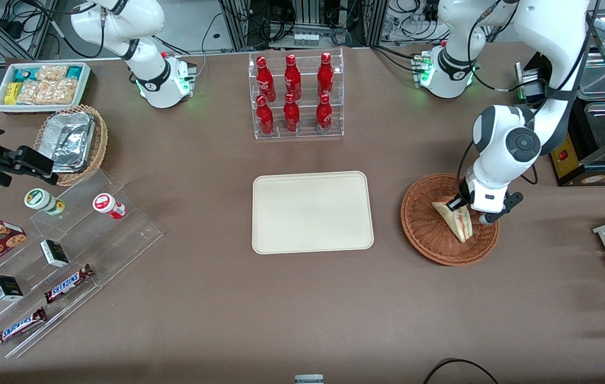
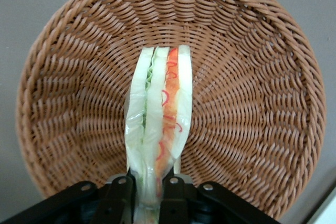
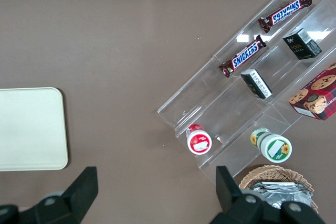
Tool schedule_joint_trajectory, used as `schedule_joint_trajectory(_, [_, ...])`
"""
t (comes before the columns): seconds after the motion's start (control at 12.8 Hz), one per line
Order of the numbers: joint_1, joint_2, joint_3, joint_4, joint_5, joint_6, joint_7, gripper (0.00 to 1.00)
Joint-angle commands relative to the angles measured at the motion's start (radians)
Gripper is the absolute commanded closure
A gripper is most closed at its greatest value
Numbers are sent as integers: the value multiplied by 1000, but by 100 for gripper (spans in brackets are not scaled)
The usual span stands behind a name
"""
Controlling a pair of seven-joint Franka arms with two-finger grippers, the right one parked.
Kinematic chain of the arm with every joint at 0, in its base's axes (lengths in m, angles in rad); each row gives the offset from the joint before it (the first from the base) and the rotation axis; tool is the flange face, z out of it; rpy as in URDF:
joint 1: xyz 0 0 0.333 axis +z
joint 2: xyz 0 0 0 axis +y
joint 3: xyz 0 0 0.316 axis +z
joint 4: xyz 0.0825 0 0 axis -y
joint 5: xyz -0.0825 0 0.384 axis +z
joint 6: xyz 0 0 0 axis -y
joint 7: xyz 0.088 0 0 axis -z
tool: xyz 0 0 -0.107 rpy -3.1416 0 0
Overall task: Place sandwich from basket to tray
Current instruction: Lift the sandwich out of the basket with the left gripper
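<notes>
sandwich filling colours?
Red and green between pale bread on the sandwich, clearest in the left wrist view; the gripper pinches it over the basket.

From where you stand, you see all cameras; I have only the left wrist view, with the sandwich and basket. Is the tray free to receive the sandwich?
Observer: Yes. In the front view nothing lies on the cream tray.
Operator: Where is it from the basket?
Observer: The tray lies beside the wicker basket, toward the parked arm's end of the table, with bare table between them.
Operator: Is the sandwich lifted already?
Observer: The gripper is shut on the sandwich, above the basket; the front view cannot settle whether it has left the weave.
</notes>
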Motion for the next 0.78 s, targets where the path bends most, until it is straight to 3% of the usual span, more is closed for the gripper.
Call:
schedule_joint_trajectory(0.0, [-16, 9, -29, 188, -2, -295, 96, 94])
schedule_joint_trajectory(0.24, [-80, 117, -41, 433, -2, -557, 147, 96])
schedule_joint_trajectory(0.71, [-231, 180, -41, 499, -2, -550, 130, 94])
